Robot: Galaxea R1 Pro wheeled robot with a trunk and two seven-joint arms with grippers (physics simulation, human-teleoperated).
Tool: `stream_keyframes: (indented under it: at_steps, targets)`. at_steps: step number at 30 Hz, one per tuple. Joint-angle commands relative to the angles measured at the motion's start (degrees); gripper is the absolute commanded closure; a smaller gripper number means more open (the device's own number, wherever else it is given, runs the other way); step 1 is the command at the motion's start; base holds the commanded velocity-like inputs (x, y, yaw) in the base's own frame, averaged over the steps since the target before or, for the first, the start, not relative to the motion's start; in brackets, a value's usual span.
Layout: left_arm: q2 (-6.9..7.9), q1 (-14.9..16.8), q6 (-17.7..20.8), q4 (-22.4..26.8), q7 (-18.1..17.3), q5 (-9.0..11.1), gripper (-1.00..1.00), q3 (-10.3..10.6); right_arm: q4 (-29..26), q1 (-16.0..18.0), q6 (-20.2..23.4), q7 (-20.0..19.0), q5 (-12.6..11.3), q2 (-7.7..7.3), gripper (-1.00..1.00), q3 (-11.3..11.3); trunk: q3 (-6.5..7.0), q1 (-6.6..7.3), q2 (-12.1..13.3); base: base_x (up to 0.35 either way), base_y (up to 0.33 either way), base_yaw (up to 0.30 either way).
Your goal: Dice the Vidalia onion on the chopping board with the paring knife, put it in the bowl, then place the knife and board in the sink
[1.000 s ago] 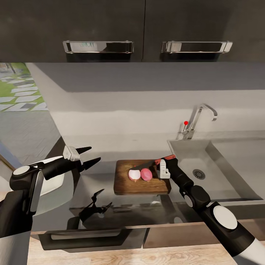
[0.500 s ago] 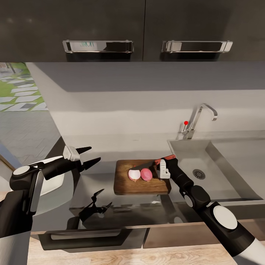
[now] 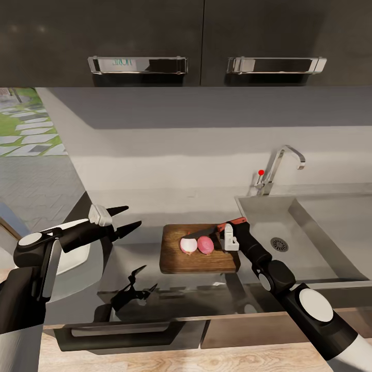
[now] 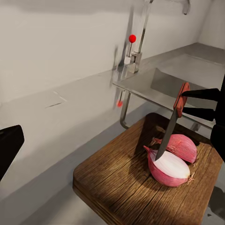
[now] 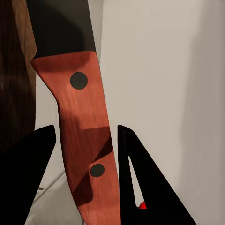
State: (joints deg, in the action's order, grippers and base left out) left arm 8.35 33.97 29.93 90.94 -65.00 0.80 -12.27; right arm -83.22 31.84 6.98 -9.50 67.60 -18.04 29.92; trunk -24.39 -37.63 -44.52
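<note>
The right gripper (image 3: 231,231) is clamping the paring knife (image 3: 209,231) over the halved onion (image 3: 197,245) on the chopping board (image 3: 199,258) for dicing; the left gripper (image 3: 124,219) is waiting, spread, beside the board.

Dark brown chopping board (image 3: 199,256), pink-and-white onion halves (image 3: 197,245), seemingly black-bladed red-handled paring knife (image 3: 214,229).

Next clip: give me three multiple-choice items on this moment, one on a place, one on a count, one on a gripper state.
1. Where do the onion pieces lie?
A. sink
B. chopping board
C. bowl
2. How many onion pieces show?
A. one
B. two
C. four
3. The left gripper is:
A. open, empty
B. shut on the knife
C. shut on the onion

Key:
1 B, the onion pieces rest on the chopping board.
2 B, two halves lie beside the paring knife, which the right gripper holds.
3 A, the left gripper is spread above the countertop.
</note>
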Motion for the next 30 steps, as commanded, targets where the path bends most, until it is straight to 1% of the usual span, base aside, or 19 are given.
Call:
stream_keyframes:
  at_steps: [1, 19, 23, 24, 30]
  targets:
    - [0.00, 0.05, 0.57, 0.02, -0.21, 0.08, -1.00, -0.04, -0.12, 0.06, 0.41, -0.26, 0.51, -0.06, 1.00, 0.16, -0.07, -0.01, -0.06, 0.000, 0.000, 0.000]
    - [0.21, 0.05, 0.91, 0.02, -0.30, 0.08, -1.00, -0.15, -0.14, 0.06, 0.41, -0.26, 0.51, -0.08, 1.00, 0.22, -0.07, -0.01, -0.06, 0.000, 0.000, 0.000]
    - [0.26, 0.05, 0.92, -0.01, -0.44, 0.08, -1.00, -0.13, -0.12, 0.06, 0.41, -0.26, 0.51, -0.13, 1.00, 0.19, -0.79, -0.89, -1.66, 0.000, 0.000, 0.000]
    - [0.32, 0.05, 2.70, -0.24, -0.42, 0.10, -1.00, -0.23, -0.17, 0.06, 0.41, -0.26, 0.51, -0.12, 1.00, 0.18, -0.79, -0.89, -1.66, 0.000, 0.000, 0.000]
    - [0.18, 0.05, 2.68, -0.15, -0.39, 0.14, -1.00, -0.47, -0.13, 0.06, 0.41, -0.26, 0.51, -0.14, 1.00, 0.20, -0.79, -0.89, -1.66, 0.000, 0.000, 0.000]
